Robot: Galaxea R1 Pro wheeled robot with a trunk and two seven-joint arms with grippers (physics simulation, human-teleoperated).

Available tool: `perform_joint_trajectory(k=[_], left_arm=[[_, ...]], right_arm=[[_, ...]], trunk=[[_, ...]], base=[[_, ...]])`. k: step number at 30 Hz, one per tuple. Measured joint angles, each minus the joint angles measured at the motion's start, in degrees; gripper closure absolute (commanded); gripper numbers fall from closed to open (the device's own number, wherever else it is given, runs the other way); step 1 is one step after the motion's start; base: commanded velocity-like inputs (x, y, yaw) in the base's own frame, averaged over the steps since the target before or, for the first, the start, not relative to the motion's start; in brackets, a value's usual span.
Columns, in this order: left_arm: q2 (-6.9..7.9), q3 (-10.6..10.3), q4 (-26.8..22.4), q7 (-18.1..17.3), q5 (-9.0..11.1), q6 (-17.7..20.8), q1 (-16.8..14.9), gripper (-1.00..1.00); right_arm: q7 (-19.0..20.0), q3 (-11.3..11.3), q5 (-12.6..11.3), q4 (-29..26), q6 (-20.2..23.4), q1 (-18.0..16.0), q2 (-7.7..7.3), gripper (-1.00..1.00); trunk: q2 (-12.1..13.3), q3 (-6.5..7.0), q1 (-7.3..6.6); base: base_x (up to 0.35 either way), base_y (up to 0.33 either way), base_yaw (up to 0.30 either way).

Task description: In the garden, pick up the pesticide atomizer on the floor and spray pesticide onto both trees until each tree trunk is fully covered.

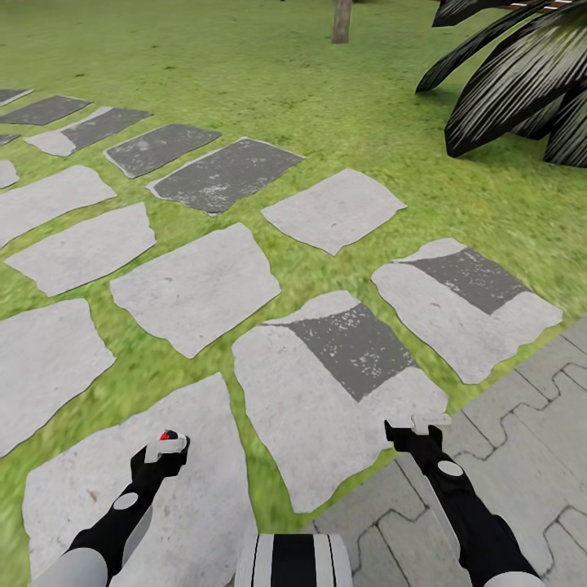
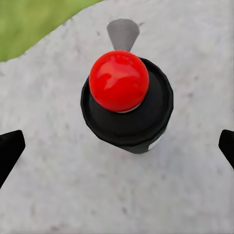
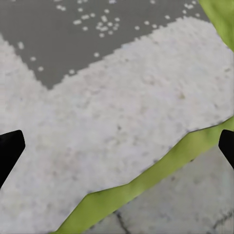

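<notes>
Left gripper (image 2: 117,146) hanging with fingers spread wide over the pesticide atomizer (image 2: 126,105), red-capped black can standing on a pale stepping stone (image 2: 58,185), no readable label, right gripper (image 3: 117,146) likewise spread above stone edge and lawn (image 1: 269,73), tree trunk (image 1: 342,20) standing far ahead.

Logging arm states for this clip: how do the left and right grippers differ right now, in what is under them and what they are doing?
The left gripper hangs over the atomizer, its red-topped black body between the open fingers; the right gripper has nothing between its fingers. Below the left one is a pale stepping stone; below the right one, a stone's edge, a grass strip and paving. Both are open, pointing down.
</notes>
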Motion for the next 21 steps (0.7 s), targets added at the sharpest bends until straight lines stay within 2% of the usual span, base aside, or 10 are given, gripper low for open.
perform_joint_trajectory(k=[21], left_arm=[[-0.07,0.0,0.0,0.0,0.0,0.0,0.0,-1.00]], right_arm=[[0.0,0.0,0.0,0.0,0.0,0.0,0.00,-1.00]], trunk=[[0.0,-0.01,0.00]], base=[[0.026,0.000,0.000]])
